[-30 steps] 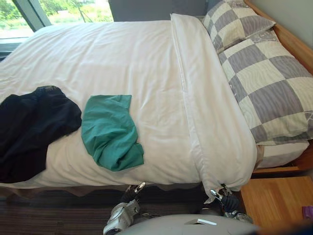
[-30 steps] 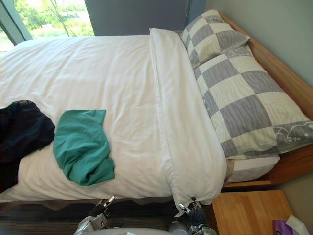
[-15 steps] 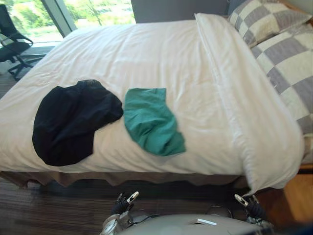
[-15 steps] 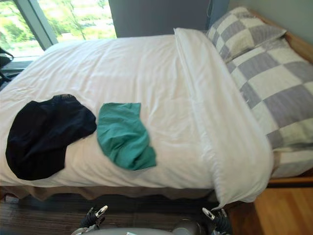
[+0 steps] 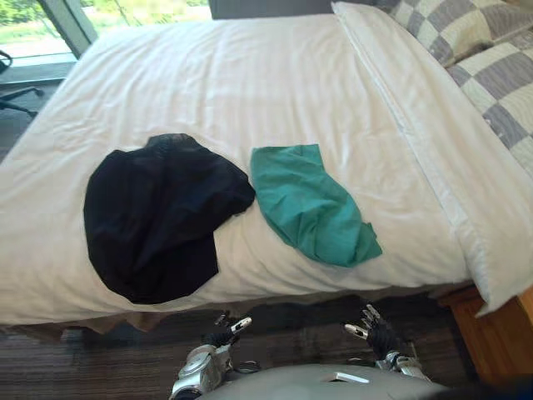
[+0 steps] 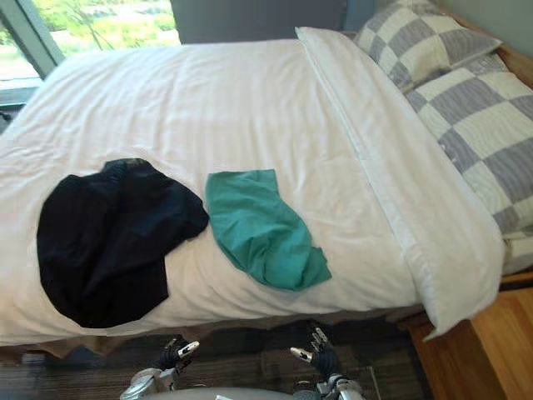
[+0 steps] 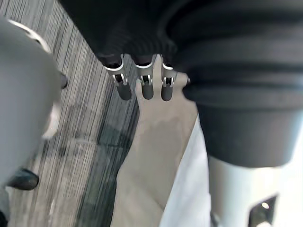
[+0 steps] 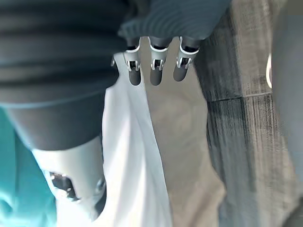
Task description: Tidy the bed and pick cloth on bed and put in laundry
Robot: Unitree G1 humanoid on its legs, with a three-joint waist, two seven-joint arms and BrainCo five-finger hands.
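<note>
Silver fingers (image 7: 144,89) of my left hand (image 5: 223,333) hang straight and apart, holding nothing; fingers (image 8: 156,75) of right hand (image 5: 379,333) likewise, both hands low over floor (image 5: 83,367) below bed (image 6: 250,92) edge; green cloth (image 5: 315,207) lies on white duvet (image 5: 250,75) near front edge, black cloth (image 5: 158,217) just beside it, edges seeming to meet; I judge pickup not yet begun; next move: lift right hand over edge, close fingers on green cloth
</note>
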